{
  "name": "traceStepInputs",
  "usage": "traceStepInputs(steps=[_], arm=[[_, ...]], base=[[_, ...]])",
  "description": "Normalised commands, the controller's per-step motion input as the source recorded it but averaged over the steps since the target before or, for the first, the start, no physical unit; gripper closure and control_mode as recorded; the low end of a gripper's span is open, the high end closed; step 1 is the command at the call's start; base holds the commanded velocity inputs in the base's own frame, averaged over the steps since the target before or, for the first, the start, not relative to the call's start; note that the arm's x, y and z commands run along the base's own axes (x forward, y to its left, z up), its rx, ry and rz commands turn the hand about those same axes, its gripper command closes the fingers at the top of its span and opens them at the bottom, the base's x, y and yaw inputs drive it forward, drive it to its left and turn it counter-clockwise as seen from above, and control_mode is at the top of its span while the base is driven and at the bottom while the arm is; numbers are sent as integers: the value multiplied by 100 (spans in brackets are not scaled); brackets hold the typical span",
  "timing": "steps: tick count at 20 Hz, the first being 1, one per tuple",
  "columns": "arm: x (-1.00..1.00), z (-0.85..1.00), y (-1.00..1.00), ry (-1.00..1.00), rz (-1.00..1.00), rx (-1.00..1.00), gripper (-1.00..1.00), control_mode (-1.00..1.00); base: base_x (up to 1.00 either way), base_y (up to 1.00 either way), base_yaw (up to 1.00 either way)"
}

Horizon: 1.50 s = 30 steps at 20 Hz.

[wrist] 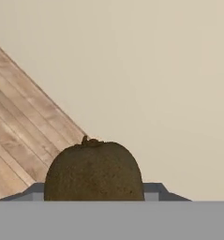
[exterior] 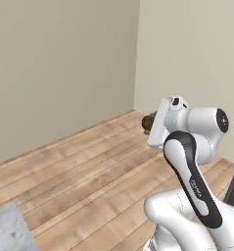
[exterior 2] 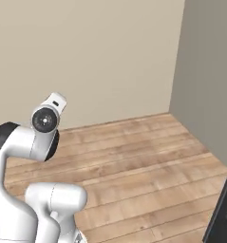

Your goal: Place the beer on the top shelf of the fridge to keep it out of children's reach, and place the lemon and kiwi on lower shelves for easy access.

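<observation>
Kiwi (wrist: 93, 171) held between the gripper (exterior: 149, 122) fingers, stem end forward — fridge (exterior 2: 222, 211) edge lies off to the right.

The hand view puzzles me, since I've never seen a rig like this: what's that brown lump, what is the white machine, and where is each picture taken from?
The white machine is a robot arm on a driving base, in a rendered room. Two pictures come from cameras on the base, behind the arm to its left and right, looking over a wooden floor towards beige walls. The third camera sits on the hand, looking along the gripper. The brown lump is a kiwi, held between the jaws, also visible from the left base camera. A dark edge at lower right may be the fridge.
</observation>
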Motion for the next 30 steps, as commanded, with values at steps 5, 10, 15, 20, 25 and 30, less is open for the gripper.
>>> traceStepInputs(steps=[5, 10, 15, 20, 25, 30], arm=[[0, 0, 0, 0, 0, 0, 100, 100], [0, 0, 0, 0, 0, 0, 100, 100], [0, 0, 0, 0, 0, 0, 100, 100], [0, 0, 0, 0, 0, 0, 100, 100], [0, 0, 0, 0, 0, 0, 100, 100], [0, 0, 0, 0, 0, 0, 100, 100]], base=[[55, -30, -54], [18, -64, -59], [20, -57, -63], [22, -37, -63], [20, -25, -60], [31, -3, -53]])
